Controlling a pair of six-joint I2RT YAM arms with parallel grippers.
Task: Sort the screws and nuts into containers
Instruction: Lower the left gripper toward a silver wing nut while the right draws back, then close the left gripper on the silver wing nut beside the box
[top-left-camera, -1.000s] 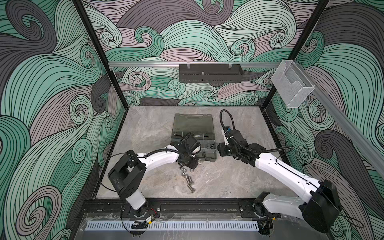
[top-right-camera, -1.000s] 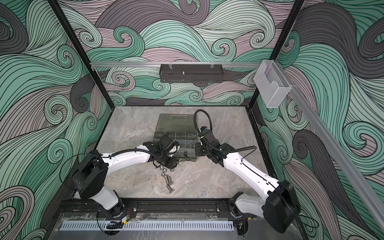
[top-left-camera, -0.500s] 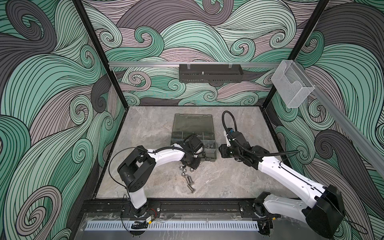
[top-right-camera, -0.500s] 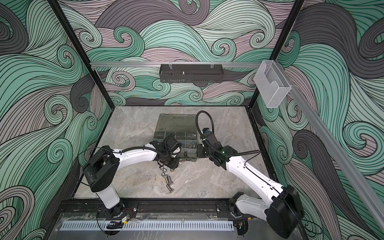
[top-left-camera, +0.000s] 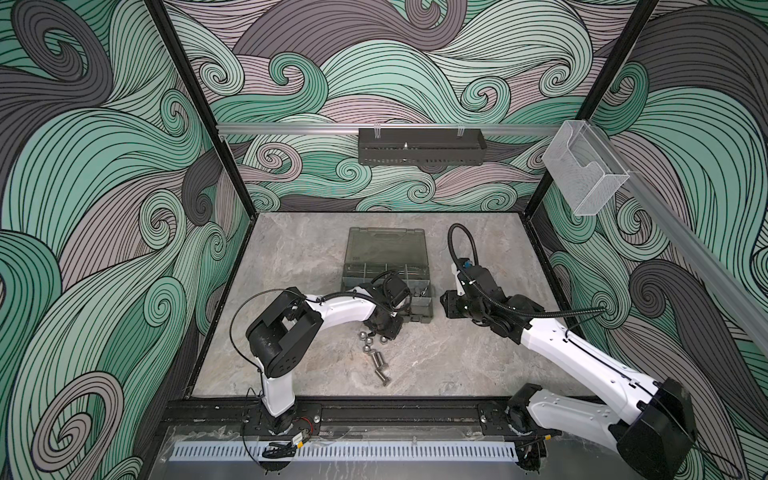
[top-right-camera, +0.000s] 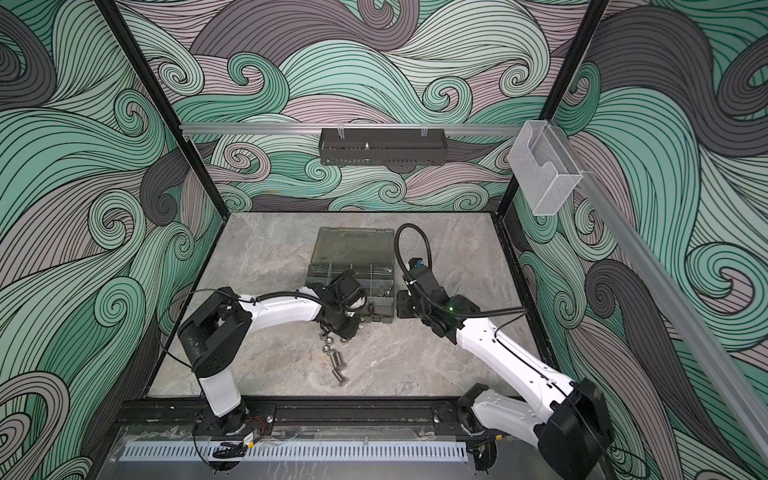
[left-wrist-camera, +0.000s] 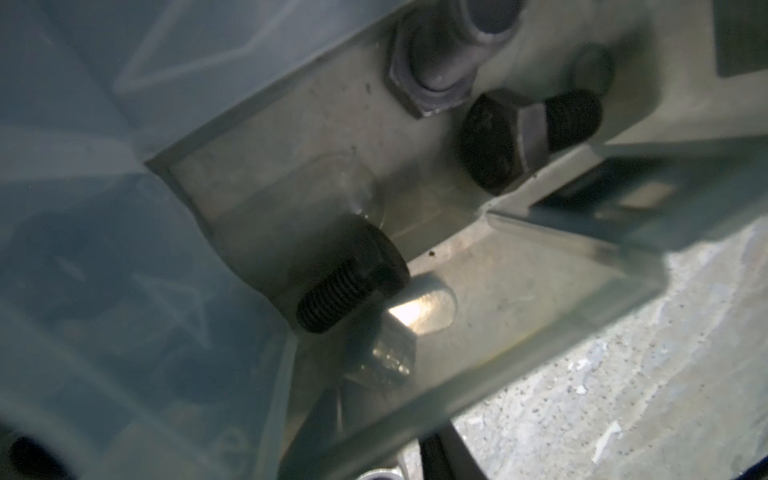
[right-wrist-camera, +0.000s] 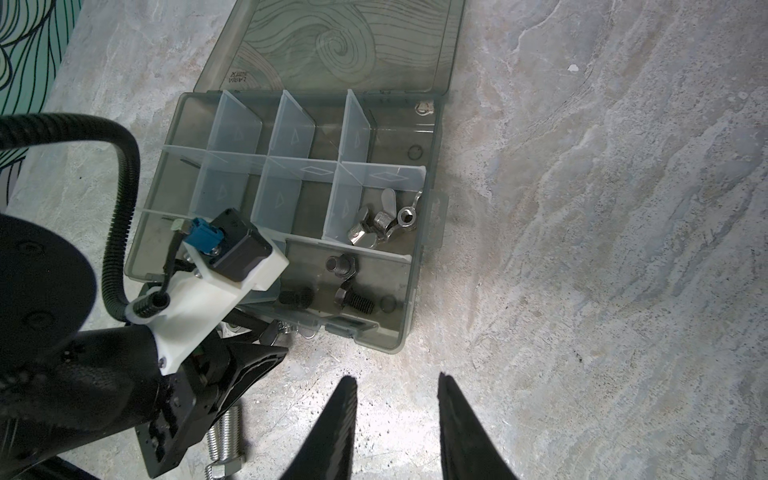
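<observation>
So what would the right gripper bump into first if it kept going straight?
Probably the case: the right gripper points at its side wall, with only bare table between. Depth is unclear, though.

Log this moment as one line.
left gripper: low by loose screws | right gripper: jaws open, empty | case: lid open, black screws inside
</observation>
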